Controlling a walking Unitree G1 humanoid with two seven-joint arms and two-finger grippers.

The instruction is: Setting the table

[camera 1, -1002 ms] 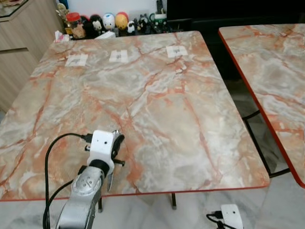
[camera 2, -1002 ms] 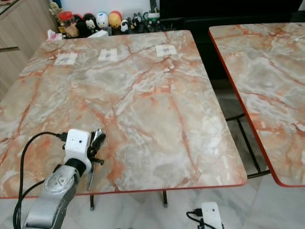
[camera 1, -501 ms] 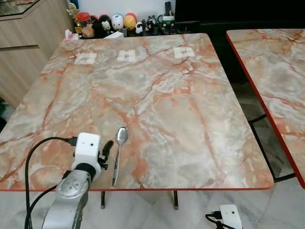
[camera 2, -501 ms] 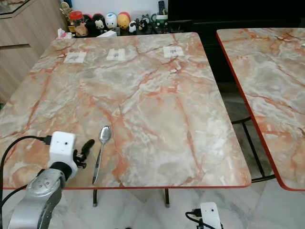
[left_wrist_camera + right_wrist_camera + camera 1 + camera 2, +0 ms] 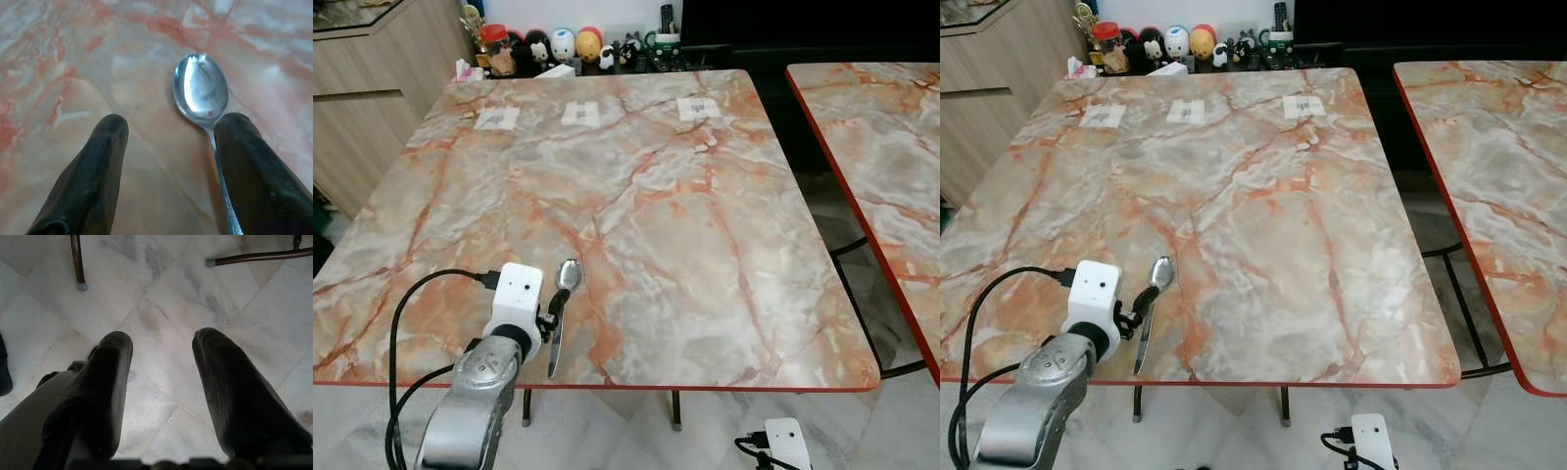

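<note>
Left eye view: figurines point(image 5: 570, 45) beyond spoon point(image 5: 560, 311)

Evenly and brightly lit, both head views, with soft daylight-like light and no hard shadows on the marble table point(image 5: 636, 196). Sharp across the whole tabletop, no motion blur. Only a faint, short shadow under the spoon point(image 5: 560, 311) and beside the left gripper point(image 5: 551, 313). Dark and underexposed at the far top, behind the table. Slight bending of straight edges near the borders. In the left wrist view, soft focus on the near black fingers point(image 5: 93, 171), a clear reflection and small glare on the spoon bowl, marble a little hazy. In the right wrist view, dimmer, shaded fingers point(image 5: 110, 382), floor point(image 5: 161, 298) moderately lit and slightly soft.
</note>
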